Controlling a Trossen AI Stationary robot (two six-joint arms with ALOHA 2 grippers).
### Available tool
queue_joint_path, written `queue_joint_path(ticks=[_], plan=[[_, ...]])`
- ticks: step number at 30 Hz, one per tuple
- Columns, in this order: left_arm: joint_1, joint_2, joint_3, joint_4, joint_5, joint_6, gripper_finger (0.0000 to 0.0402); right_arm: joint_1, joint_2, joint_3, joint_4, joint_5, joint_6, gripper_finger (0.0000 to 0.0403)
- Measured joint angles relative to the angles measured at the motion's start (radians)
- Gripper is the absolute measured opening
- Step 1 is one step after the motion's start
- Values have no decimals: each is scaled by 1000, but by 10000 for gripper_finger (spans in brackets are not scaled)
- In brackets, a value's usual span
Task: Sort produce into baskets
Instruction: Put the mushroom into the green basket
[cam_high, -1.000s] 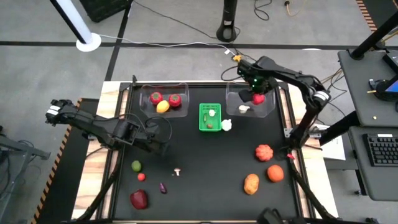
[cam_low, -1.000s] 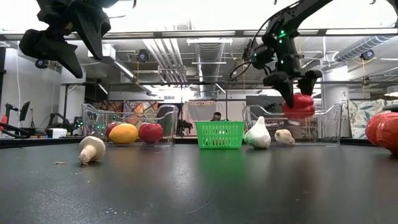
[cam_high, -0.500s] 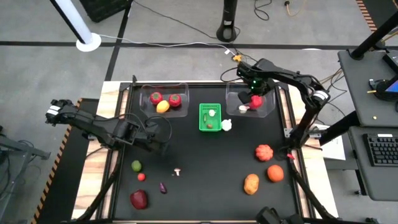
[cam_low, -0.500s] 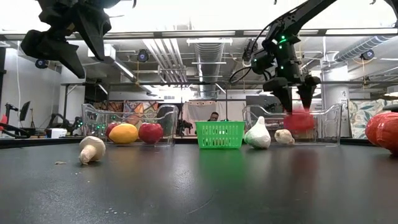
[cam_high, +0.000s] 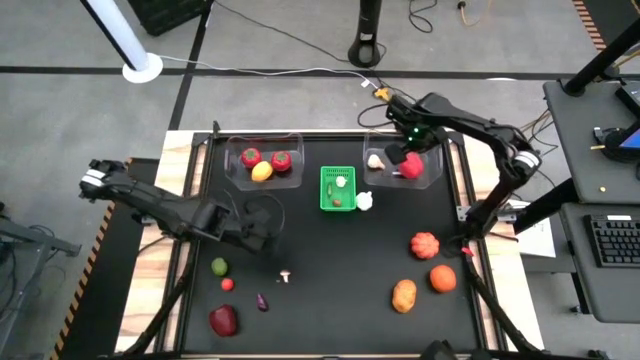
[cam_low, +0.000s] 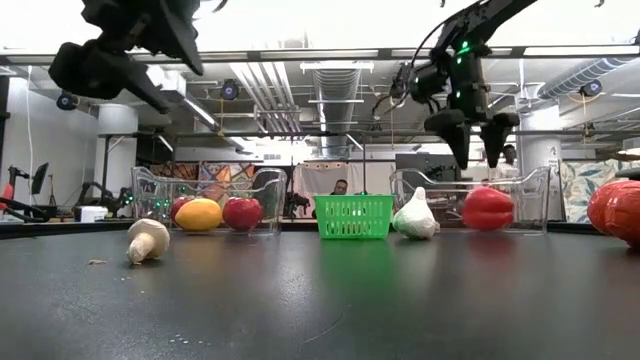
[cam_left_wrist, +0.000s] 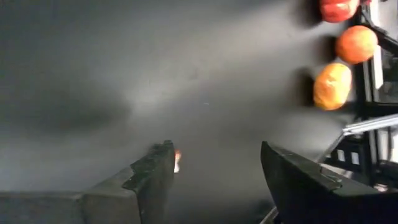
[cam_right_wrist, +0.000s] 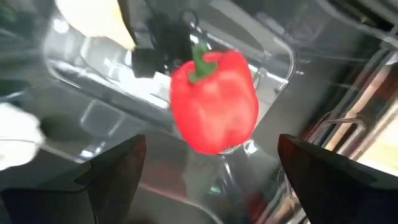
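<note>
A red pepper lies on the floor of the right clear bin, beside a pale piece. My right gripper hangs open and empty above the pepper, as the low view also shows. The left clear bin holds two red pieces and a yellow one. The green basket stands between the bins, with a white garlic on the table beside it. My left gripper is open and empty above the table's left middle.
Loose produce lies on the black table: a green piece, a small red one, a mushroom, a purple piece and a big red one near left; three orange ones near right.
My right gripper has let go of the red pepper, which has fallen into the right clear bin and lies there. The gripper has risen a little above it. The pale piece in that bin has shifted toward the far left corner. My left gripper has shifted slightly.
</note>
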Motion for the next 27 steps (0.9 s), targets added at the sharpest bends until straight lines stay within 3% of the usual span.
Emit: queue_joint_path(ticks=[11,27], plan=[[-45,253,0,173,35,-135,210,14,-132,0,25,1,26,357],[-105,405,0,167,63,-213,210,20,-157,0,26,0,18,357]])
